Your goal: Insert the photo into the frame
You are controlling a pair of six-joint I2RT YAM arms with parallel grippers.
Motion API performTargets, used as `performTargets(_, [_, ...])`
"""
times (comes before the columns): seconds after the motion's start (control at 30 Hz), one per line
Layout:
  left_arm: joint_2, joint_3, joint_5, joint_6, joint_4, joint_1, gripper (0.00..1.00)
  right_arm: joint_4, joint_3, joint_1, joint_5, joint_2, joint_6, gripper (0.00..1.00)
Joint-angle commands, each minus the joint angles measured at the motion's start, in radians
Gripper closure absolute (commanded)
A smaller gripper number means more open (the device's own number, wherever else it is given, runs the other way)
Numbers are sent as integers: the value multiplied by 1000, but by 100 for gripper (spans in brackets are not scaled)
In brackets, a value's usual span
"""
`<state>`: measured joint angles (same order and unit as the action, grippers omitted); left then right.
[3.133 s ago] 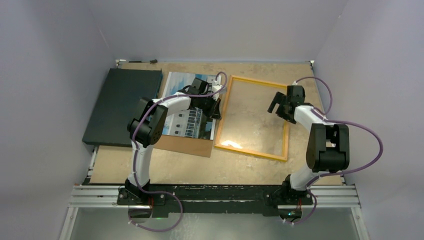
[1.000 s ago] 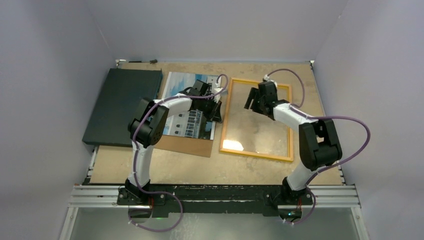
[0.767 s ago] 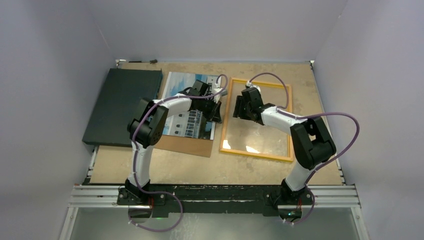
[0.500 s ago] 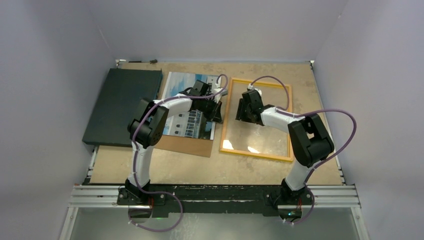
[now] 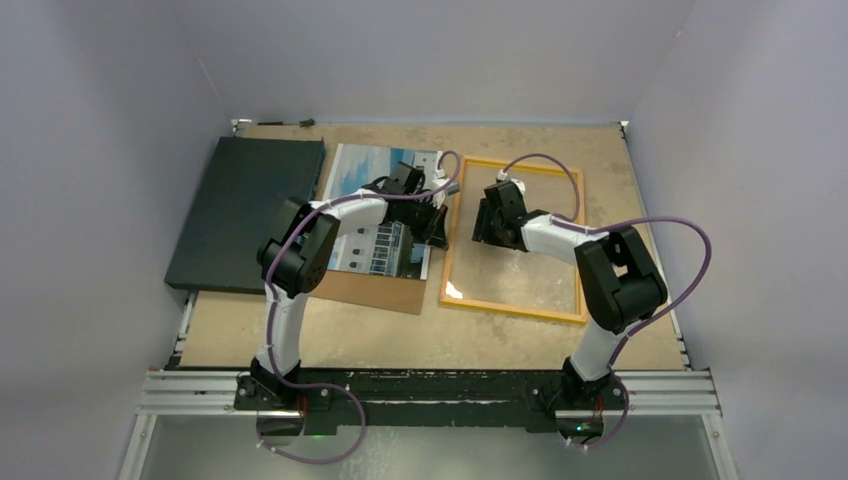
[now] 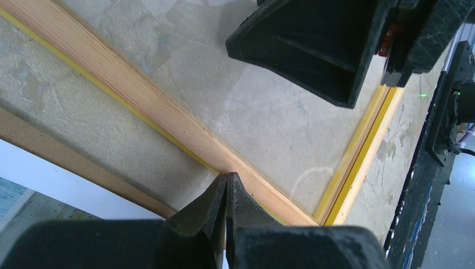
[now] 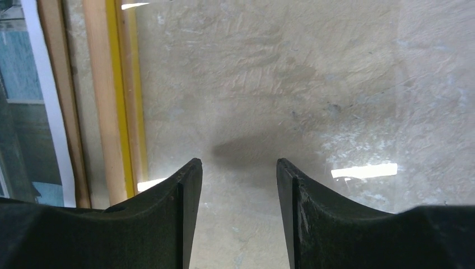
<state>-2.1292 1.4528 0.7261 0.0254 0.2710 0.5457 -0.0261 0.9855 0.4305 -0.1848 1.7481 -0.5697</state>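
**Both arms at the gap between print and frame, described from the near table edge outward.**

Nearest the arm bases, a plain brown backing board [image 5: 370,288] is lying flat. Its near corner is showing below the glossy rectangular photo [image 5: 375,250] of blue sky and a pale building, which is resting on top of it.

The left gripper [image 6: 227,182] is sitting at the photo's frame-side edge with its fingers pressed together. The photo's white margin is lying just behind the tips, and the wood-toned rail of the thin yellow-orange picture frame [image 5: 510,308] is running just ahead of them. Whether the tips are touching that rail cannot be told from the wrist view.

The frame is lying flat on the beige table [image 5: 620,200], just beside the photo and apart from it. The right gripper [image 7: 236,162] is hovering inside the frame with its fingers apart and nothing between them. The clear glass pane [image 7: 313,84] is lying directly beneath them, with the frame's photo-side rail just to one side.

Beside the photo, on the side away from the frame, a dark flat slab [image 5: 245,210] is lying.

The photo is not yet in the frame. The next step is probably lifting it. To do this well:

- The closed left tips should work under the print's edge alone, leaving the board behind.
- The right fingers should steady the frame against sliding.
- The glossy sheet should be kept shallow so that it does not crease.
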Motion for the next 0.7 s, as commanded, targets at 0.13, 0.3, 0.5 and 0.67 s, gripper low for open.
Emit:
performTargets(0.13, [49, 20, -3, -16, -1, 1, 100, -76, -17, -39, -53, -39, -4, 43])
performTargets(0.3, [69, 45, 0, -21, 34, -13, 100, -76, 27, -37, -77, -96, 7, 40])
performTargets(0.5, [122, 144, 41, -65, 170, -150, 100, -47, 133, 20, -12, -111, -2, 28])
performTargets(0.67, [164, 264, -52, -172, 374, -290, 100, -25, 285, 120, 44, -7, -37, 22])
